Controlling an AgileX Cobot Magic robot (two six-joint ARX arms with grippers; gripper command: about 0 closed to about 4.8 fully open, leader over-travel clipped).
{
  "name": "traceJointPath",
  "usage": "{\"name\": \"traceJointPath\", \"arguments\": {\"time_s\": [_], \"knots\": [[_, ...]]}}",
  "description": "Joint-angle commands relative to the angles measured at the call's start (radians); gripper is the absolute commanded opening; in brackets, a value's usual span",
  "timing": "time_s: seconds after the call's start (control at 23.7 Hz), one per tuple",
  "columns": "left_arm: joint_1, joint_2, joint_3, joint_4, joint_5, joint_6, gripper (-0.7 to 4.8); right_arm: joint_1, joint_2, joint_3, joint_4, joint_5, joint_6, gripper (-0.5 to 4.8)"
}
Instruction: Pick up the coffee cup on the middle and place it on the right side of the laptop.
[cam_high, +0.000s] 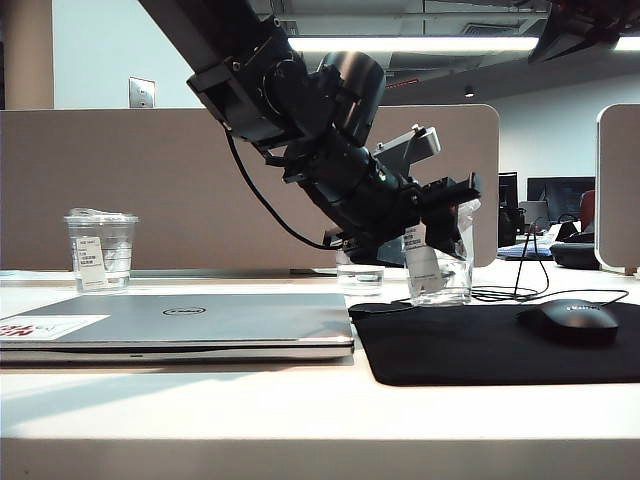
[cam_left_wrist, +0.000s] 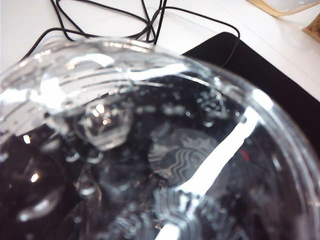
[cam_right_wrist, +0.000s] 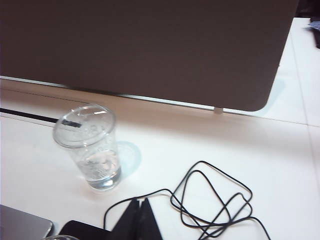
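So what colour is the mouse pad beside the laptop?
Black, clearest in the exterior view: the mouse pad beside the laptop.

exterior: low, table-level | left wrist: pressed against coffee cup (cam_left_wrist: 150, 150); right wrist: overhead

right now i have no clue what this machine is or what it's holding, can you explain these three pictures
It is a robot with two arms, each ending in a two-finger gripper. The side-on picture comes from a fixed camera: the left gripper is open beside the coffee cup at the black mouse pad, right of the laptop. The glassy close-up is that arm's wrist camera, right against the lid. The third is the other wrist camera: the right gripper, shut and empty, hangs above a taller cup and a cable.
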Motion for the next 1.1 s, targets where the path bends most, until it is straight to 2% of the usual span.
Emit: {"name": "traceJointPath", "arguments": {"time_s": [0.04, 0.21, 0.34, 0.38, 0.42, 0.46, 0.51, 0.63, 0.72, 0.84, 1.1], "knots": [[-0.008, -0.005, 0.006, -0.002, -0.009, -0.002, 2.60, 0.000, -0.003, 0.005, 0.015, 0.029, -0.011, -0.05], [-0.016, -0.005, 0.006, -0.032, -0.010, -0.001, 3.47, 0.000, -0.003, 0.005, 0.017, 0.035, -0.011, -0.05], [-0.027, -0.005, 0.006, -0.067, -0.008, 0.002, 3.47, 0.000, -0.003, 0.005, 0.017, 0.035, -0.011, -0.05], [-0.034, -0.005, 0.006, -0.090, -0.002, 0.002, 3.67, 0.000, -0.003, 0.005, 0.017, 0.035, -0.011, -0.05], [-0.041, -0.005, 0.006, -0.114, 0.009, 0.002, 4.26, 0.000, -0.003, 0.005, 0.017, 0.035, -0.011, -0.05], [-0.049, -0.005, 0.006, -0.130, 0.009, 0.002, 4.60, 0.000, -0.003, 0.005, 0.017, 0.035, -0.011, -0.05], [-0.054, -0.005, 0.006, -0.141, 0.009, 0.001, 4.72, 0.000, -0.003, 0.005, 0.017, 0.035, -0.010, -0.05], [-0.084, -0.007, 0.006, -0.201, 0.002, 0.002, 4.79, 0.000, -0.004, 0.006, 0.017, 0.035, -0.010, -0.05], [-0.101, -0.007, 0.006, -0.225, -0.050, 0.002, 4.79, 0.000, -0.009, 0.006, 0.015, 0.035, -0.010, -0.05], [-0.108, -0.015, 0.006, -0.245, -0.111, 0.002, 4.79, 0.000, -0.017, 0.006, 0.012, 0.035, -0.010, -0.05], [-0.108, -0.043, 0.006, -0.305, -0.156, 0.008, 4.79, 0.000, -0.023, 0.005, 0.001, 0.035, -0.010, -0.05]]}}
